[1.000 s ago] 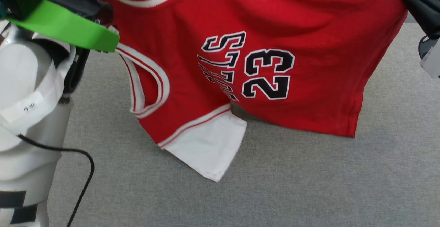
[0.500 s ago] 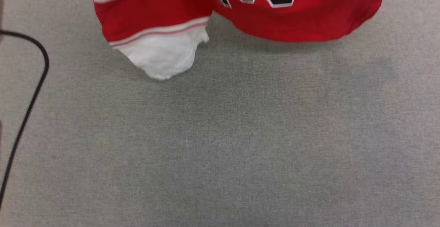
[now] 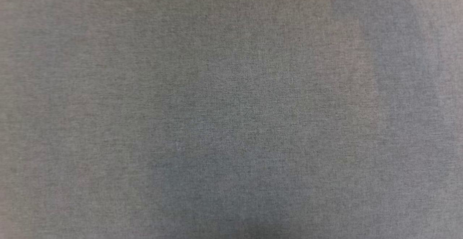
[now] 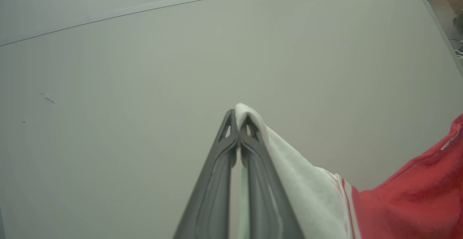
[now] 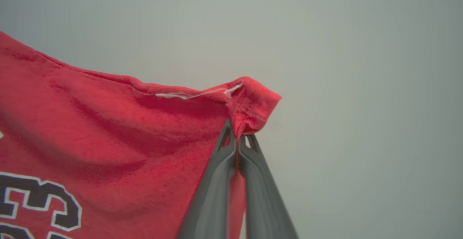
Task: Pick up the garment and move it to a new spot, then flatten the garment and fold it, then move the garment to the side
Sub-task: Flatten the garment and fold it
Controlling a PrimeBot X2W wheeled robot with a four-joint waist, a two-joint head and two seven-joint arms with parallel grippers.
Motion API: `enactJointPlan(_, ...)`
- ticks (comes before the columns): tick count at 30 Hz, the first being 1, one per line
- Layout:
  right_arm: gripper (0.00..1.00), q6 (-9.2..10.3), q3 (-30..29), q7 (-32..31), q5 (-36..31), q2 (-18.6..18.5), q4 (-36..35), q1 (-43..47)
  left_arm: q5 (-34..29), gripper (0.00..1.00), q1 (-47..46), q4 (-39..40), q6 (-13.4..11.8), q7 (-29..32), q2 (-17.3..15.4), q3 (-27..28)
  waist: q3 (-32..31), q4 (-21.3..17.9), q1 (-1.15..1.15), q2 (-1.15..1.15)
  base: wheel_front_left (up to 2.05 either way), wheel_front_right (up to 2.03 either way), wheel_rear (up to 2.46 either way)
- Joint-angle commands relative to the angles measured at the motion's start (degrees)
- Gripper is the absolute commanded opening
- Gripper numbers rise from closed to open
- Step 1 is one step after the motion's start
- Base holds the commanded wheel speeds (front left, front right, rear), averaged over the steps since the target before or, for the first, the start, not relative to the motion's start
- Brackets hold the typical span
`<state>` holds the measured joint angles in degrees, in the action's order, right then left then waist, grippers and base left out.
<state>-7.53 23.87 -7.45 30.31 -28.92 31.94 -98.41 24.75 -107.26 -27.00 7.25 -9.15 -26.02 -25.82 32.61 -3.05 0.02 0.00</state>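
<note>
The garment (image 5: 108, 130) is a red jersey with black white-outlined numerals, stretched between my two grippers. In the right wrist view my right gripper (image 5: 237, 132) is shut on a red hem corner of it, the cloth bunched over the fingertips. In the left wrist view my left gripper (image 4: 237, 118) is shut on the edge of a white sleeve (image 4: 304, 188), which runs down to striped trim and the red body (image 4: 416, 192) at the lower right.
The head view looks straight down on a grey cloth-covered surface (image 3: 231, 109), blurred. Behind the left gripper stands a pale plain panel (image 4: 144, 87) with a thin seam near its top.
The head camera has swung away: the jersey and both arms slid up and out of its picture, leaving the grey surface.
</note>
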Motion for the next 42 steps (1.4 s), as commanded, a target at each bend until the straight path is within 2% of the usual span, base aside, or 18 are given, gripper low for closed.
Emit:
enactJointPlan(1, 0.00, 0.04, 0.6, 1.3, -0.4, 0.5, 1.4, -1.8, 0.0, 0.00, -1.4, 0.0, -0.2, 0.4, -1.0, 0.1, 2.5, -1.4, -0.02, 0.00, 0.00, 0.00, 0.00)
enactJointPlan(9, 0.00, 0.04, 6.1, 5.2, 0.5, 2.1, 9.5, -6.1, 1.4, 0.00, 0.4, -0.7, 0.0, 0.8, -2.5, -1.2, 6.5, -1.0, -0.02, 0.00, 0.00, 0.00, 0.00)
enactJointPlan(13, 0.00, 0.04, 10.0, 7.0, 1.9, 2.6, 12.3, -4.5, 3.0, 0.00, 4.3, -1.8, 0.1, -0.6, -2.9, -1.6, 7.2, -0.8, -0.02, 0.00, 0.00, 0.00, 0.00)
enactJointPlan(18, 0.00, 0.04, 15.3, 11.1, 6.9, 2.7, 15.3, 0.9, 6.8, 0.00, 12.8, -1.9, 0.2, -2.7, -4.3, -2.8, 6.9, -0.2, -0.02, 0.00, 0.00, 0.00, 0.00)
enactJointPlan(24, 0.00, 0.04, 20.4, 14.2, 11.2, 1.4, 14.0, 8.0, 7.5, 0.00, 20.5, -1.9, 0.2, -3.8, -4.4, -5.0, 4.7, 0.2, -0.02, 0.00, 0.00, 0.00, 0.00)
enactJointPlan(32, 0.00, 0.04, 27.1, 16.3, 17.3, -2.0, 10.1, 19.0, 10.4, 0.00, 37.4, 1.8, -1.2, -5.5, -4.6, -4.6, -1.4, 1.6, -0.02, 0.00, 0.00, 0.00, 0.00)
enactJointPlan(42, 0.00, 0.04, 33.9, 18.8, 23.9, -5.7, 3.0, 35.4, 11.5, 0.00, 64.2, 10.2, -4.6, -5.8, -8.3, -1.6, -11.7, 1.3, -0.02, 0.00, 0.00, 0.00, 0.00)
